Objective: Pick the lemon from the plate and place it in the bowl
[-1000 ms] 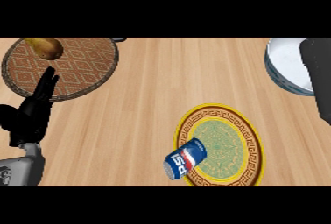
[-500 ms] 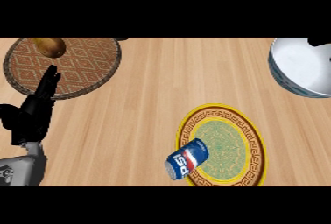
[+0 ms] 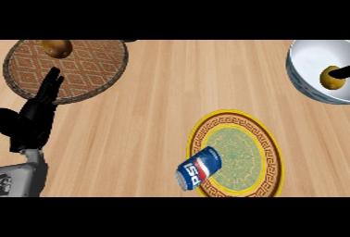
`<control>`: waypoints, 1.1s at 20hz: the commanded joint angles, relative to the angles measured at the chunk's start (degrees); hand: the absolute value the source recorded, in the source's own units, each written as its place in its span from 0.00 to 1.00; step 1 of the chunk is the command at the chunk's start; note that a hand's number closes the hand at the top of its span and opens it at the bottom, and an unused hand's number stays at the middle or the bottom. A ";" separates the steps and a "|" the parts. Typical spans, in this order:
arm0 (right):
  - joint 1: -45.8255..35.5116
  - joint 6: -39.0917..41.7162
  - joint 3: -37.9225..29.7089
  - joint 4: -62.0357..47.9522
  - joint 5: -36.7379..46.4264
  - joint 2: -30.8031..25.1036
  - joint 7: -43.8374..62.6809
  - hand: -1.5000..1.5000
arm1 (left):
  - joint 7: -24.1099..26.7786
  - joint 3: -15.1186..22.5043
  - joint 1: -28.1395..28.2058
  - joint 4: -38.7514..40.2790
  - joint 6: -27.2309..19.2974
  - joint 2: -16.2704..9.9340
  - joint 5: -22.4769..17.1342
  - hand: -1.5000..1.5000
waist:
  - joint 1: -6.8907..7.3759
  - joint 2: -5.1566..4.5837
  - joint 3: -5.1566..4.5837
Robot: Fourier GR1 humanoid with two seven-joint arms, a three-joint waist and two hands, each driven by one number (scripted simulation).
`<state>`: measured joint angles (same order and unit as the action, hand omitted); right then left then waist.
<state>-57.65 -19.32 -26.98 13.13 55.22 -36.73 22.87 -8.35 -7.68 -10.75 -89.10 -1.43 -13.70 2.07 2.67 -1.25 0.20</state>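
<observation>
Wooden counter [image 3: 157,92] fills your view. Your brown patterned plate [image 3: 89,69] at upper left carries a brownish round item [image 3: 56,47]. Your yellow-rimmed plate [image 3: 270,157] has a blue soda can [image 3: 198,168] lying across its left edge. Your white bowl [image 3: 308,60] holds the dull-yellow lemon [image 3: 332,78], a dark fingertip [image 3: 342,71] touching it; whether that right hand grips, you cannot tell. Your left hand [image 3: 34,118] rests released, fingers straight.
</observation>
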 commanded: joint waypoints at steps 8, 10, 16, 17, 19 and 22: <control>0.75 -10.17 -18.52 9.36 -20.69 1.12 -20.65 0.00 | -0.84 -1.63 0.99 -1.49 0.11 -1.13 -0.59 0.50 | -2.02 0.97 0.17; 2.41 -8.11 -22.45 11.17 -25.80 1.19 -25.53 0.00 | 0.35 -2.32 2.10 -0.03 -0.40 -0.63 -0.64 0.50 | -2.79 1.10 0.06; 10.84 0.73 -25.82 14.92 -33.32 -2.07 -26.81 0.00 | 1.95 -1.49 4.11 -0.63 -1.79 0.90 1.11 0.50 | -3.08 1.43 -0.19; 14.94 4.48 -26.27 15.61 -34.60 -2.03 -30.06 0.00 | -2.66 -1.27 1.39 -1.60 -0.90 -0.73 0.94 0.50 | -3.49 1.50 -0.17; 19.25 8.12 -27.15 19.32 -36.84 -2.78 -29.65 0.00 | 0.61 -2.10 4.69 -2.12 -0.46 -0.21 0.17 0.50 | -3.81 1.71 -0.23; 24.86 12.86 -28.26 25.79 -40.80 -0.26 -28.42 0.00 | -0.77 -1.81 4.95 -2.63 -0.46 -0.68 1.00 0.50 | -4.11 1.88 -0.27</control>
<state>-39.50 -11.95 -53.84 32.59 18.82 -38.01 -5.46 -7.98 -9.85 -7.19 -89.72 -1.90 -13.94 2.16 -1.22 0.40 -0.03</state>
